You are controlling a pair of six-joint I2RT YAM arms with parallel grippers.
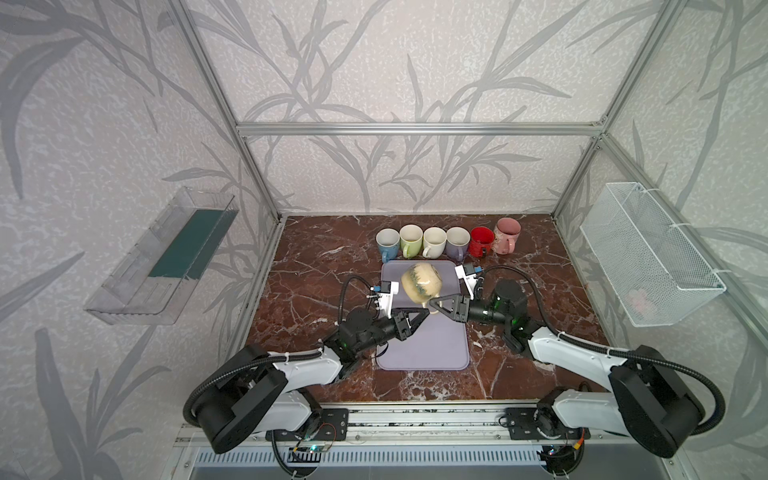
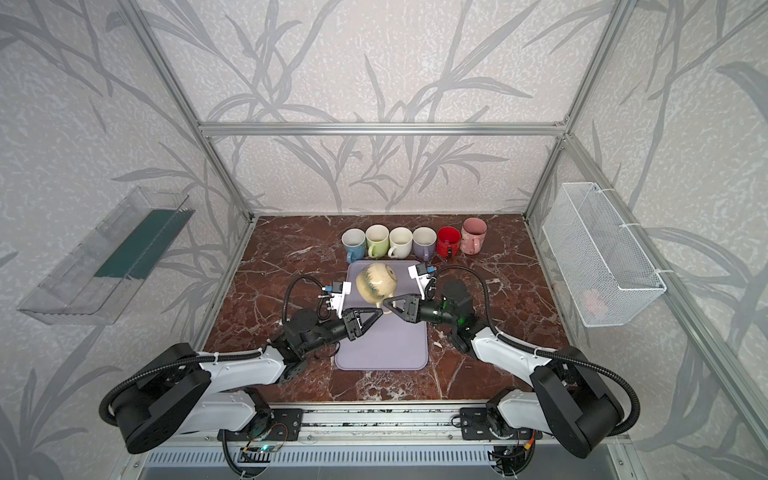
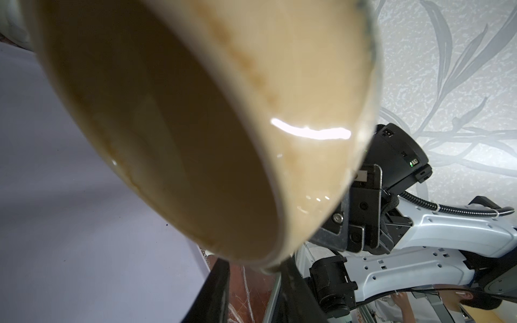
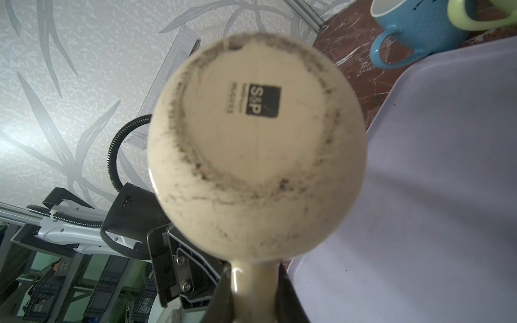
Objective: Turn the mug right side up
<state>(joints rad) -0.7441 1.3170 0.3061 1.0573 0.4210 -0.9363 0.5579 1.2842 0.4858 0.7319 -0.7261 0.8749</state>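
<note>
A cream mug (image 1: 420, 280) (image 2: 375, 281) with dark streaks hangs tipped on its side above the lavender mat (image 1: 424, 345) in both top views. My right gripper (image 1: 433, 303) (image 4: 253, 282) is shut on the mug's handle (image 4: 254, 279), and the right wrist view shows the stamped base (image 4: 251, 125). The mouth (image 3: 173, 134) faces the left wrist camera. My left gripper (image 1: 424, 312) (image 3: 253, 275) sits just under the rim. Its jaws stand apart with marble showing between them, and the rim's low edge is clear of both fingers.
Several upright mugs line the back of the marble table (image 1: 316, 266): blue (image 1: 387, 243), green (image 1: 410, 240), white (image 1: 434, 242), purple (image 1: 457, 242), red (image 1: 481, 241), pink (image 1: 506, 235). A wire basket (image 1: 648, 253) hangs on the right wall and a clear bin (image 1: 166, 257) on the left wall.
</note>
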